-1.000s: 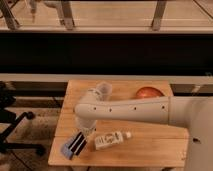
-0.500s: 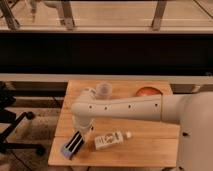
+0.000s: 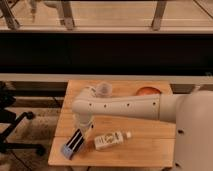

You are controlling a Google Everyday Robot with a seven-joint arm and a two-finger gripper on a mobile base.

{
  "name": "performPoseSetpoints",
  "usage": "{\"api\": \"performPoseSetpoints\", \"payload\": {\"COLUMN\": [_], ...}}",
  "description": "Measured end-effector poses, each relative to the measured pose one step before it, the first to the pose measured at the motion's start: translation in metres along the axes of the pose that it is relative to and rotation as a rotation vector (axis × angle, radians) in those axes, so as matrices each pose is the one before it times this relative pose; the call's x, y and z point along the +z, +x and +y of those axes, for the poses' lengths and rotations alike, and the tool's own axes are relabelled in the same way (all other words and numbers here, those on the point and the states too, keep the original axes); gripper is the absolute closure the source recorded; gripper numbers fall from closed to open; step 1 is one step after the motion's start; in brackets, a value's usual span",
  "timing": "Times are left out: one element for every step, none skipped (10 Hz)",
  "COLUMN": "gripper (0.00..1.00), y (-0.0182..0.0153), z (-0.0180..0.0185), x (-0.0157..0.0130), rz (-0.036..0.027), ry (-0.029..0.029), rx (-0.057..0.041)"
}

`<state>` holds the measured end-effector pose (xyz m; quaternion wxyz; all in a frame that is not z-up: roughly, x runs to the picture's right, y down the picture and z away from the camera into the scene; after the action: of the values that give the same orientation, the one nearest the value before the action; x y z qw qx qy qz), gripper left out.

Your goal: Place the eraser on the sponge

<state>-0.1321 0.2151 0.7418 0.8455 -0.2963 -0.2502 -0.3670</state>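
Wooden table, pale and square, seen from above and slightly in front. At its near-left corner lies the sponge, a small flat light-blue pad that reaches almost to the table's edge. The gripper is held above the sponge's far side, dark and ribbed against the blue, and it is clenched shut. The eraser cannot be told apart from the dark fingers, so whether it is pinched between them or resting on the sponge cannot be told.

Just to the right of the gripper, a white bottle lies on its side with its cap pointing right and slightly away, near the gripper but not touching it.

Behind both, the white arm stretches across the table from the robot's bulky white body at the right edge, then bends sharply down at the left towards the sponge.

Further back, a clear cup stands near the table's far edge, partly behind the arm. A reddish-brown rounded object sits at the far right, also partly hidden by the arm.

On the floor to the left of the table, a black chair base shows on its wheeled legs.

Beyond the table runs a wide dark band, and above it a railing with metal posts.
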Motion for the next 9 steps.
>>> {"api": "performPoseSetpoints", "payload": {"gripper": [1.0, 1.0, 1.0, 1.0, 1.0, 1.0, 1.0, 1.0, 1.0], "y": [-0.00011, 0.00014, 0.00022, 0.00036, -0.00084, -0.00124, -0.00231, -0.00129, 0.00049], "z": [-0.00244, -0.00373, -0.00024, -0.00006, -0.00145, -0.00177, -0.00327, -0.00125, 0.00018], "x": [0.00147, 0.00127, 0.00023, 0.00004, 0.00096, 0.0012, 0.00133, 0.00119, 0.00024], "rz": [-0.0023, -0.0031, 0.00001, -0.00219, -0.00398, -0.00271, -0.00452, -0.00203, -0.00197], "ry": [-0.00331, -0.0014, -0.00568, -0.00319, -0.00518, -0.00236, -0.00158, -0.00483, -0.0028], "rx": [0.00088, 0.00196, 0.00091, 0.00245, -0.0005, -0.00231, -0.00365, -0.00188, 0.00256]}}
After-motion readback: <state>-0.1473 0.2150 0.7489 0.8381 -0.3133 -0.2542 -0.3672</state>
